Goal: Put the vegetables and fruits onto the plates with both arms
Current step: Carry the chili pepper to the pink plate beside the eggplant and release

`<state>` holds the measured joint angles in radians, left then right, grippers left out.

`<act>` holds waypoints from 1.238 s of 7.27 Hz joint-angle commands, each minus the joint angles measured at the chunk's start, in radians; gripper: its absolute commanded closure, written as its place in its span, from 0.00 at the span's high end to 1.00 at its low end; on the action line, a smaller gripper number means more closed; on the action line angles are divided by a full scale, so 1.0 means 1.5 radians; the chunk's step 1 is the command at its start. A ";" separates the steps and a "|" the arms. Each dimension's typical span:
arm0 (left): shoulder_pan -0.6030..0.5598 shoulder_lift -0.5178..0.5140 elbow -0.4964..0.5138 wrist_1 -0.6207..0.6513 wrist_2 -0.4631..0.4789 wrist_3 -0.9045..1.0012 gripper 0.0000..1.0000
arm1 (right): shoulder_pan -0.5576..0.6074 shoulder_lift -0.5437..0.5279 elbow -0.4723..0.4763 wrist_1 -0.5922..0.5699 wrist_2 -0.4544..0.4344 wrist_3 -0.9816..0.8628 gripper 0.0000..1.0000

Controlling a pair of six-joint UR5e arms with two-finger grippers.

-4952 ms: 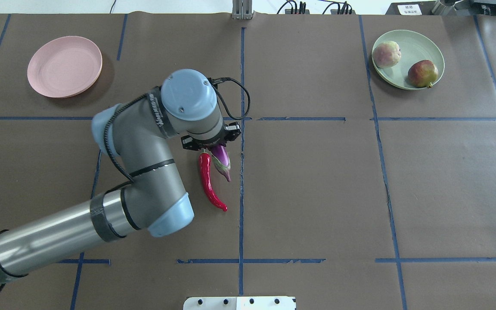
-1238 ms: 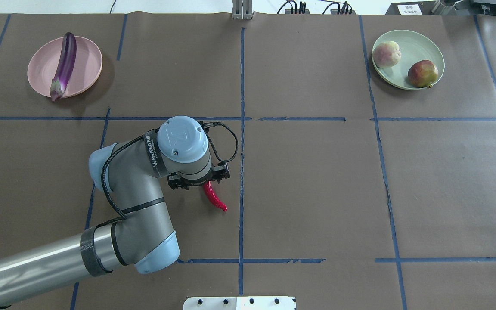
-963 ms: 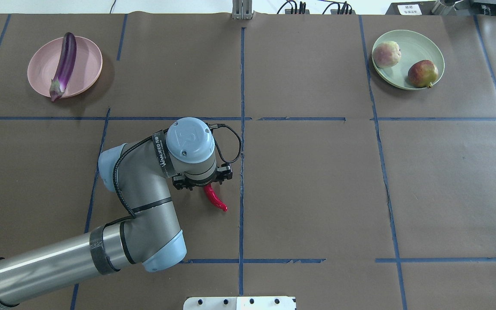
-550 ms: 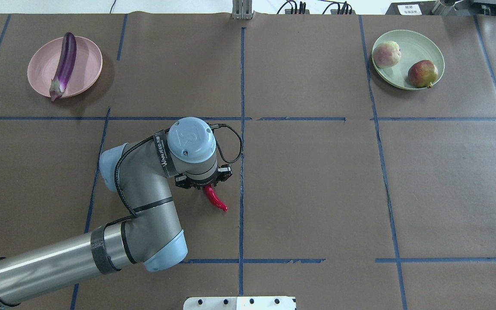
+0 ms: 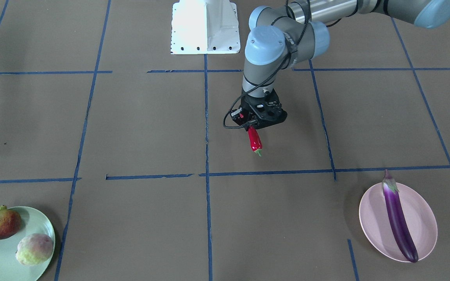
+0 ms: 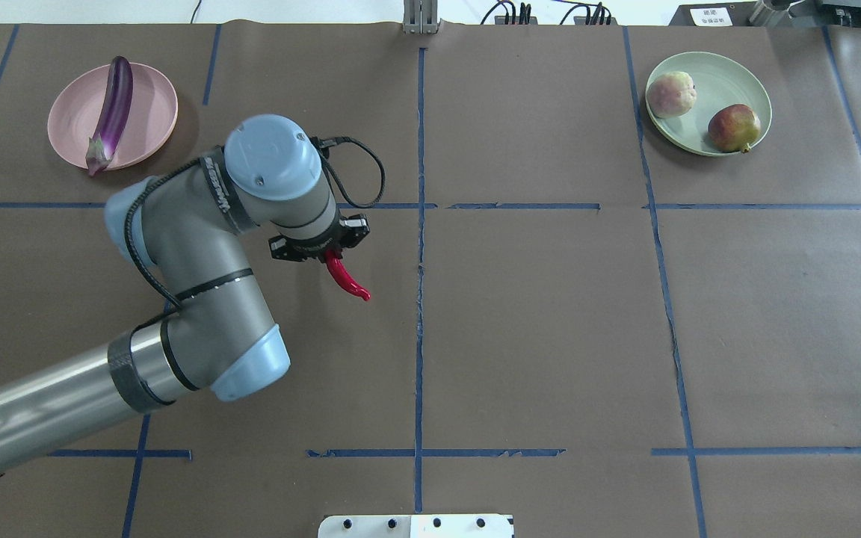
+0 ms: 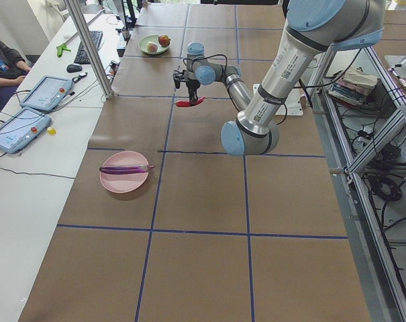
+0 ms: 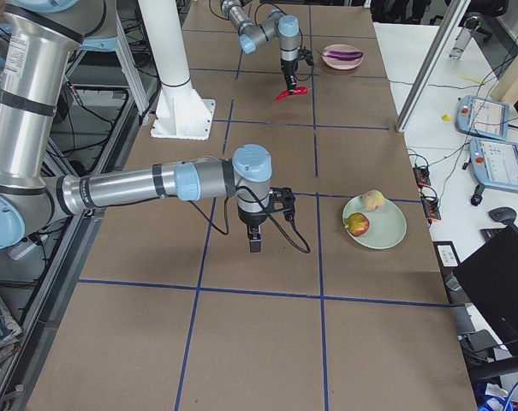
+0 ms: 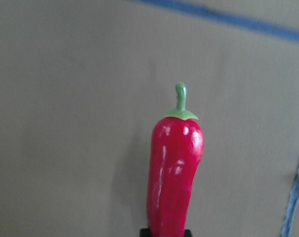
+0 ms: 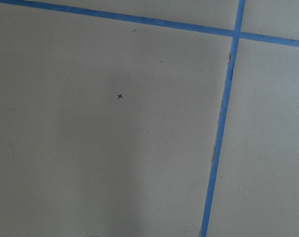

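My left gripper (image 6: 329, 258) is shut on the red chili pepper (image 6: 344, 280) and holds it above the table, stem end hanging down in the front view (image 5: 254, 142). The purple eggplant (image 6: 111, 112) lies on the pink plate (image 6: 150, 104) at the far left. The pale green fruit (image 6: 670, 94) and the dark red fruit (image 6: 733, 128) sit on the mint green plate (image 6: 729, 75) at the far right. My right gripper (image 8: 255, 244) shows only in the right side view, low over bare table; I cannot tell whether it is open.
Brown paper with blue tape lines covers the table. The white robot base (image 5: 205, 27) stands at the near edge. Operator tablets (image 7: 38, 94) lie on a side desk beyond the table.
My left gripper has closed on the chili, lifted it off the table and carried it up and left, toward the pink plate. The eggplant, held five seconds ago, now lies on that plate.
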<state>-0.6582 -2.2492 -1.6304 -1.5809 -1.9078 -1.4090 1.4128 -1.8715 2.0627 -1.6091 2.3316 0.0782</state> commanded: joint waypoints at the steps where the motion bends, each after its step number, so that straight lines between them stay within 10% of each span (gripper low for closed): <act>1: -0.167 0.024 0.042 -0.002 -0.067 0.150 0.00 | 0.000 0.000 -0.002 0.000 0.000 0.000 1.00; 3: -0.274 0.012 0.207 -0.033 -0.108 0.342 0.00 | 0.000 0.000 0.000 0.001 0.002 0.001 1.00; 5: -0.295 -0.021 0.426 -0.243 -0.109 0.358 0.00 | 0.000 0.000 0.000 0.001 0.002 0.004 1.00; 6: -0.296 -0.037 0.471 -0.271 -0.108 0.358 0.18 | -0.001 0.000 0.000 0.001 0.002 0.004 1.00; 7: -0.295 -0.036 0.470 -0.275 -0.108 0.374 0.97 | -0.001 0.001 -0.002 0.001 0.002 0.005 1.00; 9: -0.307 -0.029 0.464 -0.276 -0.142 0.422 1.00 | -0.001 0.001 -0.002 0.001 0.003 0.005 1.00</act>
<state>-1.1080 -2.2981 -0.9333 -1.9890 -2.0835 -0.8085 1.4113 -1.8701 2.0606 -1.6076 2.3351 0.0856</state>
